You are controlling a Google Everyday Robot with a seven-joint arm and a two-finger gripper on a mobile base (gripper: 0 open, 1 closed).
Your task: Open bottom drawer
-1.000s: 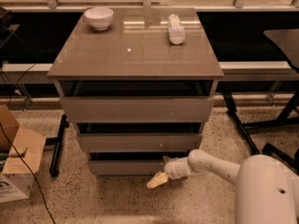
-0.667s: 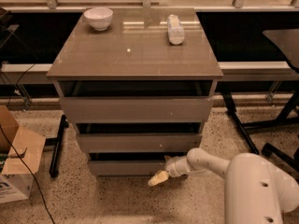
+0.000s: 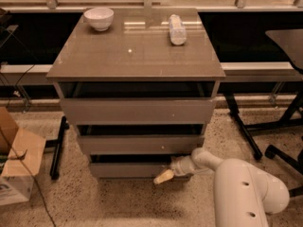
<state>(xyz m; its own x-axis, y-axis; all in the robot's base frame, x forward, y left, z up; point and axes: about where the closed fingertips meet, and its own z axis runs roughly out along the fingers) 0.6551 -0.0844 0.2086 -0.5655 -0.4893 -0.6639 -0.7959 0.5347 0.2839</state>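
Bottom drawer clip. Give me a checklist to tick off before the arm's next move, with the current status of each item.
1. Gripper at the lowest drawer: ok, it is at the right part of the front.
2. Hold on the drawer: not yet, the gripper is still open.
3. Box out of the drawer's path: ok, it stands off to the left.
4. Bowl and bottle back from the front edge of the cabinet: ok.

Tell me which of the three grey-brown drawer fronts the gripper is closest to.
The lowest, narrowest grey-brown drawer front: the cream-tipped gripper sits at its right end, below the mid-width front and the widest top front.
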